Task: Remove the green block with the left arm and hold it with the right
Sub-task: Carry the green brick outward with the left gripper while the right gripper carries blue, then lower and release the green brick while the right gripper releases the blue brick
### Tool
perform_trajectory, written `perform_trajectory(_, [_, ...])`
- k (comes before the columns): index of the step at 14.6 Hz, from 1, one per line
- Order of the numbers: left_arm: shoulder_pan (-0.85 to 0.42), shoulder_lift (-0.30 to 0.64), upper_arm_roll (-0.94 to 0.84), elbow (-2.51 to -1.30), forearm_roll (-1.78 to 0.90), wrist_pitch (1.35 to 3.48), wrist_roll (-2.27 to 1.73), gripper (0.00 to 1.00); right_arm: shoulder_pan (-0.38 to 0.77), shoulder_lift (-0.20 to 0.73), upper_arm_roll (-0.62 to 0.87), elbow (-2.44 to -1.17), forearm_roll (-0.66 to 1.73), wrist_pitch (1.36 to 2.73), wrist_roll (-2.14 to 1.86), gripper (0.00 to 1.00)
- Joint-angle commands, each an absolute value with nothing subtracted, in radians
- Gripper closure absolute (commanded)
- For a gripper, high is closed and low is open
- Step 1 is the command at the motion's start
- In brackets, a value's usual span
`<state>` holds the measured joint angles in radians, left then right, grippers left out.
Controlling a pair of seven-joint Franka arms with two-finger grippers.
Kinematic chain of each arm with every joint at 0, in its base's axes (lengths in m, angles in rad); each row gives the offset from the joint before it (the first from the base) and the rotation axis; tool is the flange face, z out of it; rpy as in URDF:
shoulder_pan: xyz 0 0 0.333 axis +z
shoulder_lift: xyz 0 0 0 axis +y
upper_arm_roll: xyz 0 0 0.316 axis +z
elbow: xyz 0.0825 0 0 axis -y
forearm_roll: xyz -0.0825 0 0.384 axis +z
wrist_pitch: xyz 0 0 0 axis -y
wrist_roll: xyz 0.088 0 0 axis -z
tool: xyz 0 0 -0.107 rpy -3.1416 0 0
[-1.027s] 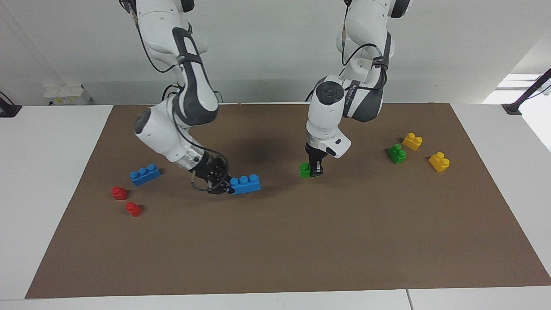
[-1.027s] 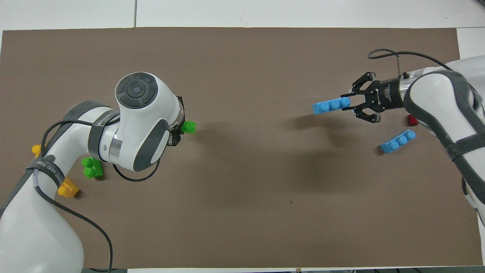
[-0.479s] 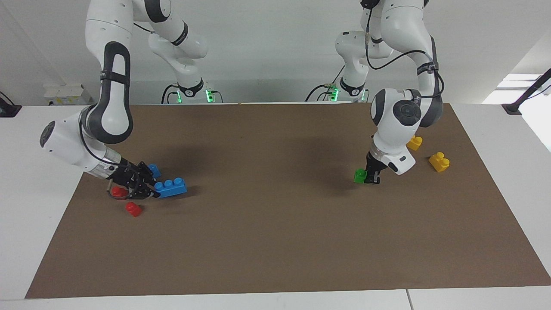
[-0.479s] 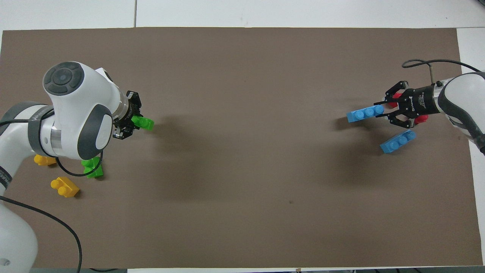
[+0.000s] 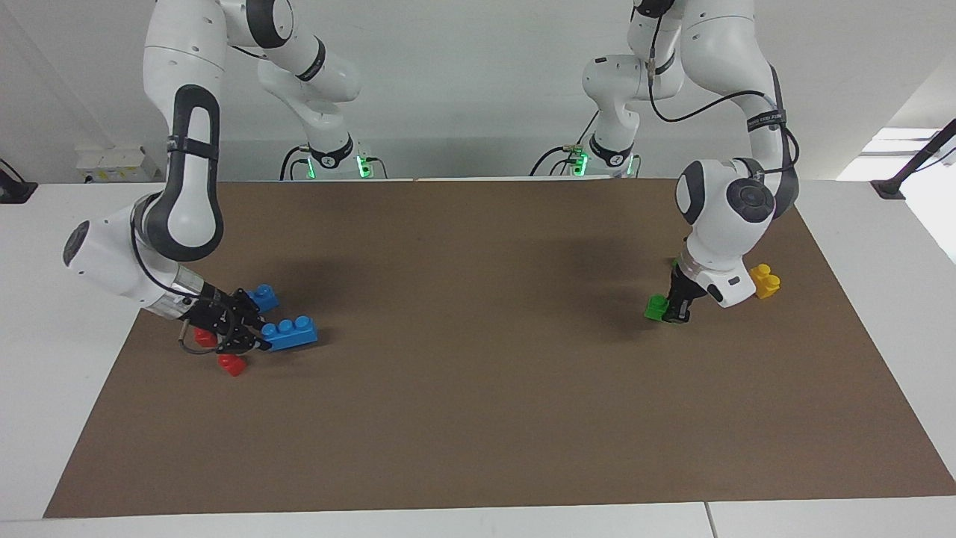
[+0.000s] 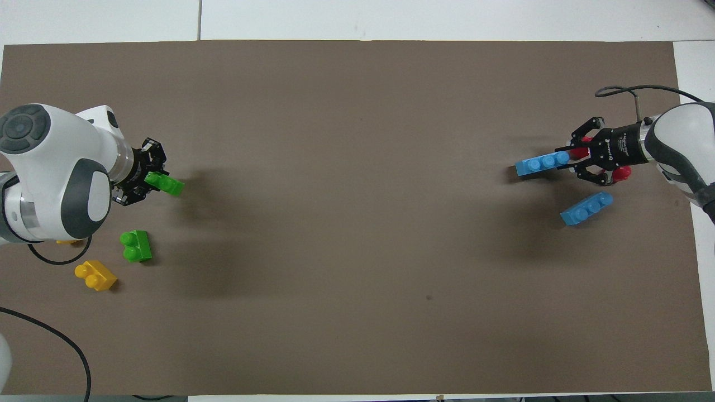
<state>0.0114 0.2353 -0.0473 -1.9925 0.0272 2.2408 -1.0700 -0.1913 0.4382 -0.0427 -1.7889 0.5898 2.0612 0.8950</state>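
Note:
My left gripper (image 5: 670, 311) (image 6: 153, 180) is shut on one end of the bright green block (image 5: 656, 308) (image 6: 166, 184). It holds the block low over the brown mat at the left arm's end of the table. My right gripper (image 5: 258, 341) (image 6: 571, 159) is shut on one end of a blue three-stud brick (image 5: 290, 332) (image 6: 541, 163). That brick hangs low over the mat at the right arm's end. Whether either brick touches the mat I cannot tell.
A second blue brick (image 5: 262, 297) (image 6: 586, 207) and two red pieces (image 5: 233, 365) (image 6: 620, 175) lie by the right gripper. A darker green brick (image 6: 136, 246) and a yellow brick (image 5: 765, 281) (image 6: 96, 275) lie near the left arm.
Both arms have swung outward from the middle toward their own ends of the table. The left carried the green block with it, the right the blue brick.

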Motion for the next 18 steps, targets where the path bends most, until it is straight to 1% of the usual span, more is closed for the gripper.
perform_trajectory(1, [0.064, 0.218, -0.057, -2.031, 0.02, 2.286, -0.959, 1.0, -0.21, 0.454, -0.023, -1.795, 0.584, 2.095, 0.888, 1.0])
perform_trajectory(6, [0.109, 0.277, -0.055, -2.019, 0.02, 2.37, -0.888, 1.0, -0.212, 0.456, -0.023, -1.793, 0.584, 2.085, 0.89, 1.0])
perform_trajectory(7, [0.12, 0.288, -0.055, -2.016, 0.02, 2.387, -0.856, 1.0, -0.21, 0.457, -0.025, -1.795, 0.584, 2.091, 0.888, 0.92])
perform_trajectory(8, [0.129, 0.297, -0.055, -2.016, 0.02, 2.401, -0.835, 1.0, -0.21, 0.456, -0.025, -1.795, 0.584, 2.094, 0.888, 0.76])
perform_trajectory(9, [0.136, 0.305, -0.055, -2.011, 0.02, 2.405, -0.827, 1.0, -0.213, 0.456, -0.023, -1.795, 0.586, 2.092, 0.888, 0.55])
perform_trajectory(10, [0.14, 0.313, -0.055, -2.0, 0.021, 2.404, -0.815, 1.0, -0.216, 0.456, -0.023, -1.795, 0.586, 2.089, 0.887, 0.48])
perform_trajectory(11, [0.14, 0.322, -0.055, -1.985, 0.021, 2.401, -0.792, 1.0, -0.219, 0.456, -0.023, -1.795, 0.586, 2.086, 0.885, 0.33])
perform_trajectory(12, [0.14, 0.331, -0.055, -1.971, 0.021, 2.399, -0.764, 1.0, -0.221, 0.456, -0.025, -1.793, 0.586, 2.085, 0.885, 0.24])
perform_trajectory(13, [0.138, 0.336, -0.054, -1.97, 0.023, 2.402, -0.732, 1.0, -0.224, 0.45, -0.023, -1.792, 0.586, 2.082, 0.887, 0.18])
perform_trajectory(14, [0.137, 0.337, -0.054, -1.971, 0.023, 2.404, -0.701, 1.0, -0.222, 0.437, -0.023, -1.789, 0.584, 2.074, 0.891, 0.17])
perform_trajectory(15, [0.137, 0.337, -0.054, -1.973, 0.023, 2.402, -0.674, 1.0, -0.215, 0.416, -0.023, -1.786, 0.584, 2.05, 0.897, 0.12])
perform_trajectory(17, [0.133, 0.337, -0.054, -1.979, 0.023, 2.402, -0.652, 1.0, -0.206, 0.365, -0.023, -1.783, 0.581, 2.011, 0.951, 0.08])
perform_trajectory(18, [0.133, 0.336, -0.054, -1.98, 0.023, 2.401, -0.638, 0.56, -0.199, 0.333, -0.023, -1.782, 0.569, 2.002, 0.963, 0.07])
